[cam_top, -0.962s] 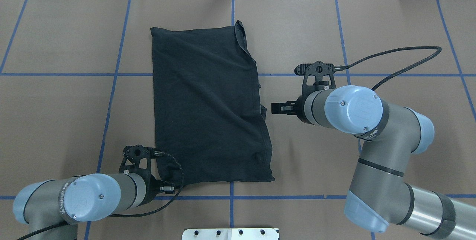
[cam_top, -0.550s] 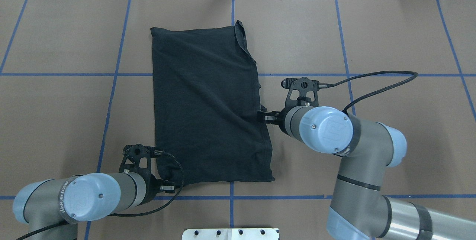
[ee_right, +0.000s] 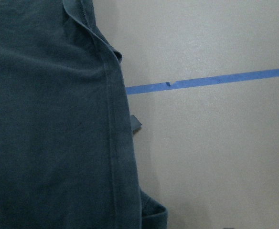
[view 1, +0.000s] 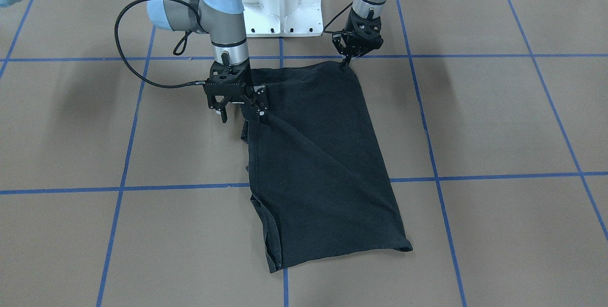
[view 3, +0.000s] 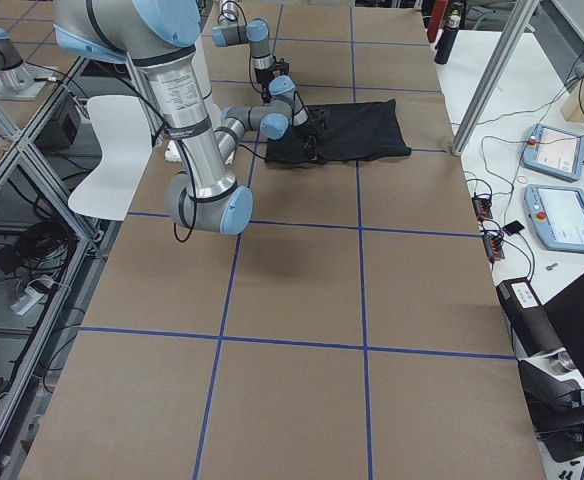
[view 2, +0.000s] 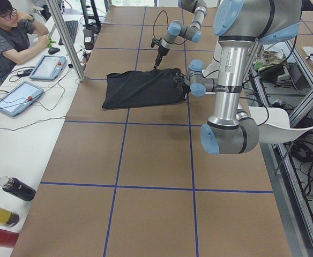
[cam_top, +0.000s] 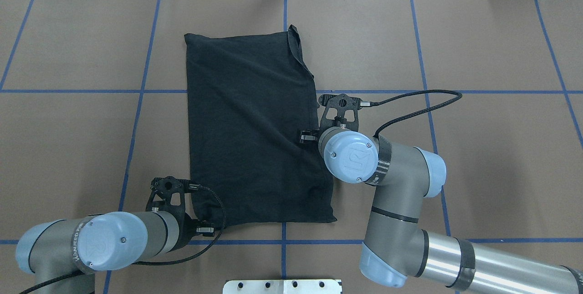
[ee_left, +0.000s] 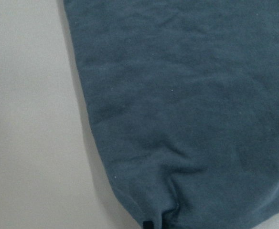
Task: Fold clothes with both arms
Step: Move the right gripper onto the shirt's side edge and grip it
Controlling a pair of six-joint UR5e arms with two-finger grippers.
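The black T-shirt (cam_top: 255,125) was laid on the brown table (cam_top: 478,34), folded into a long rectangle, near the middle. The jaws of the left arm (view 1: 369,3) were pinched together on the shirt's corner nearest the robot's base. The jaws of the right arm (view 1: 229,26) were spread wide, set astride the opposite long edge of the shirt, and nothing was gripped by them.

A brown counter (cam_top: 68,148) is marked into large squares by blue tape lines (cam_top: 137,121). A black folded T-shirt (cam_top: 255,139) lies flat near the middle. A white mounting block (cam_top: 282,286) sits at the robot's edge.
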